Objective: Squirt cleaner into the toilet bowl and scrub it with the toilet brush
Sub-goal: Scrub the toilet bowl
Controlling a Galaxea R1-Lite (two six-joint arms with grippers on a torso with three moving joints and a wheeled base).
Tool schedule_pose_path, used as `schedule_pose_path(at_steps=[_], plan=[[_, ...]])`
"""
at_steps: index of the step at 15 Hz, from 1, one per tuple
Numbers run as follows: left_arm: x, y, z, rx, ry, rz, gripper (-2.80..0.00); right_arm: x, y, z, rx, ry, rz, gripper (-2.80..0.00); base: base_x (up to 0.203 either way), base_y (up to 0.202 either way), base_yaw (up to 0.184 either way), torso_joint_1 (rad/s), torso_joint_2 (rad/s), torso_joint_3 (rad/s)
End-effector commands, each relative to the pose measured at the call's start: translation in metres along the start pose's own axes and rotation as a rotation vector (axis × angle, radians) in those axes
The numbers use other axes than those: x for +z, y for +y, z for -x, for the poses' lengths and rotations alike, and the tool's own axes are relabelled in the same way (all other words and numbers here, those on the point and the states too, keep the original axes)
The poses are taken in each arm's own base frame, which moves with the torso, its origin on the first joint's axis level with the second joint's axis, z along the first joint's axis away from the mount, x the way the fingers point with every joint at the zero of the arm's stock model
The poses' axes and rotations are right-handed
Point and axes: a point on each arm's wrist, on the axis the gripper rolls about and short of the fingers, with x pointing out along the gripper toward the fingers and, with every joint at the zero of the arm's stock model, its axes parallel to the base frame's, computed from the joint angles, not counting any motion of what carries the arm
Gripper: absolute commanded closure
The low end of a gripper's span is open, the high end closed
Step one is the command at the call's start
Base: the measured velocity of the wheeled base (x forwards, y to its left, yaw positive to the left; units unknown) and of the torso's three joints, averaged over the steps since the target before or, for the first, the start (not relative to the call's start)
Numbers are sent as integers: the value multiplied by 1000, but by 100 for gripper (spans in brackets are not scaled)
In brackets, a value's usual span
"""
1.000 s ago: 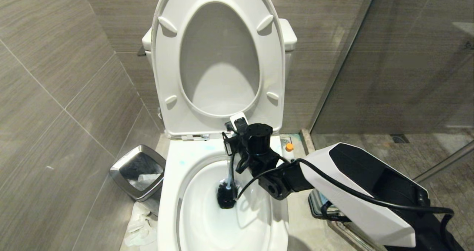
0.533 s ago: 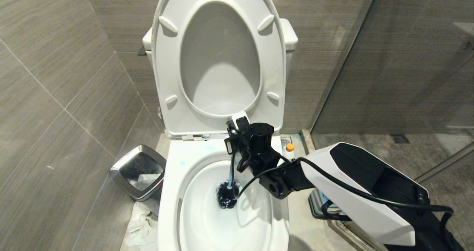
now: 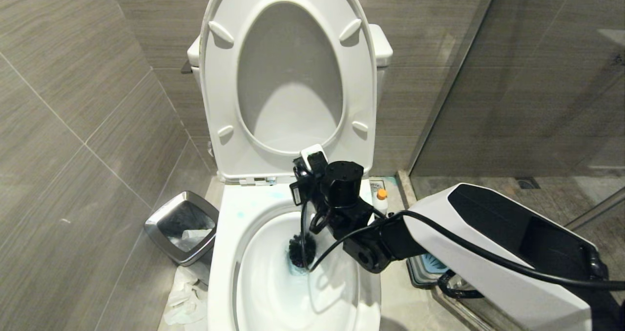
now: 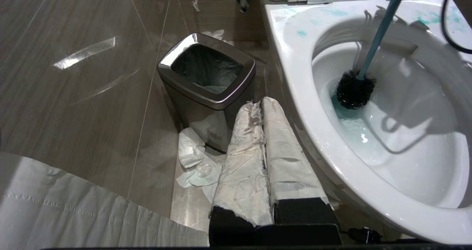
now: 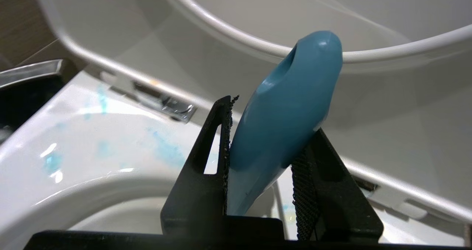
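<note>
Brush [image 4: 356, 91] handle clamped between right gripper [image 5: 263, 158] fingers; bristle head set in toilet bowl [image 3: 229, 223] water. Left gripper [image 4: 262, 106] shut, empty, beside bin [image 4: 206, 76]

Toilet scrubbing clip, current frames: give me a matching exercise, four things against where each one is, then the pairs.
Things:
1. toilet brush
2. cleaner bottle
3. steel bin
4. left gripper

Places:
A. on the floor, right of the bowl
B. idle, low beside the bowl, shut
C. bristles down in the toilet bowl, handle in the right gripper
D. on the floor, left of the bowl

Pairs: 1-C, 2-A, 3-D, 4-B
</note>
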Motion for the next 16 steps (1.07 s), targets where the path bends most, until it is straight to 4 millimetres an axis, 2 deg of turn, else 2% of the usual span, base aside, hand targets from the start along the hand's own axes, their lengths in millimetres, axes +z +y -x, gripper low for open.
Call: schedule_pose_path(at_steps=[1,3,6,13,16], plan=[[0,0,0,0,2,1,0,39,0,36,34,-9,-2,0,0,0,0,0,0,0],[0,0,0,0,2,-1,0,53,2,65,70,9,8,0,0,0,0,0,0,0],[0,0,0,0,2,1,0,70,-6,95,114,7,59,0,0,0,0,0,0,0],[0,0,0,0,2,1,0,110,-6,121,173,-117,58,0,0,0,0,0,0,0],[0,0,0,0,2,1,0,114,-6,133,190,-114,59,0,0,0,0,0,0,0]])
